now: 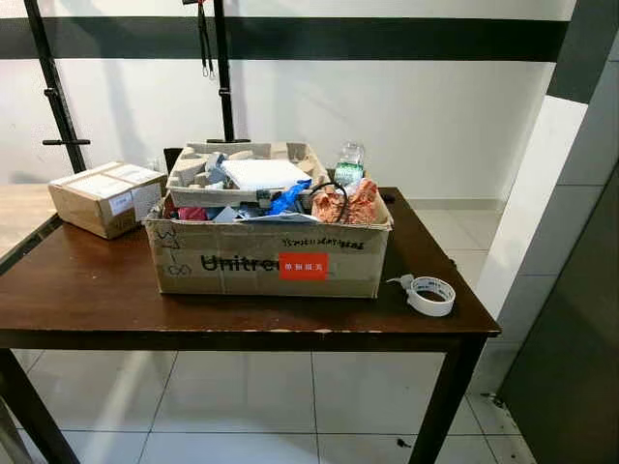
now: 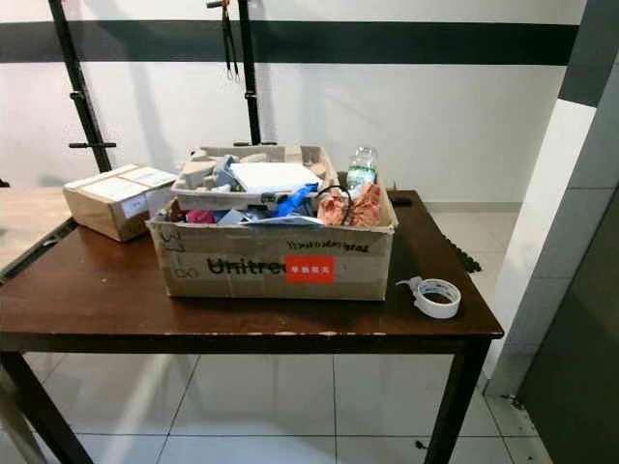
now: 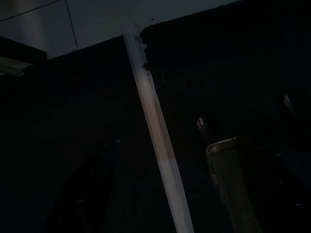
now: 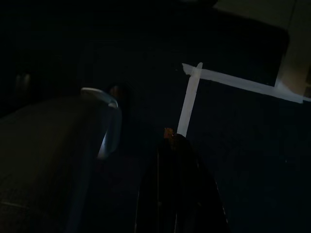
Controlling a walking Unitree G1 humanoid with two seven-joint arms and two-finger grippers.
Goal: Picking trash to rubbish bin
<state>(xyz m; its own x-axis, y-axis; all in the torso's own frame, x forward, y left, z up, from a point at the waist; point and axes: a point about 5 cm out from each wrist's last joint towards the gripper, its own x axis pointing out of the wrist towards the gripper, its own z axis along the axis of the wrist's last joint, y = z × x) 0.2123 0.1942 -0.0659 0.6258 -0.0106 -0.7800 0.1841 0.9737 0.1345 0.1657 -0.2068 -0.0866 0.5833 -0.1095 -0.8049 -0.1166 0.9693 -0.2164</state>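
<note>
**Box of trash on the dark table, both arms hanging in shade**

Left eye view: a dark wooden table (image 1: 87,290) stands on a white tiled floor (image 1: 242,406) before a white wall with a black band. An open cardboard box (image 1: 266,259), printed with black letters and a red label, sits near the middle of the tabletop, close to the front edge. It is heaped with trash (image 1: 280,198): a grey pulp tray, a white slab, blue scraps and a crumpled orange-pink wrapper at its right end. A clear plastic bottle (image 1: 349,162) stands in the box's right rear corner. A smaller sealed carton (image 1: 104,197) rests near the rear left corner. A roll of white tape (image 1: 429,295) lies near the front right corner.

Right eye view: the same layout, with a black stand (image 2: 250,72) against the wall behind the table.

Left wrist view: very dark; the left gripper (image 3: 160,194) shows as dim shapes beside a pale strip, and I cannot tell how its fingers are set.

Right wrist view: equally dark; the right gripper (image 4: 141,194) is barely traceable, its spread unreadable.
</note>
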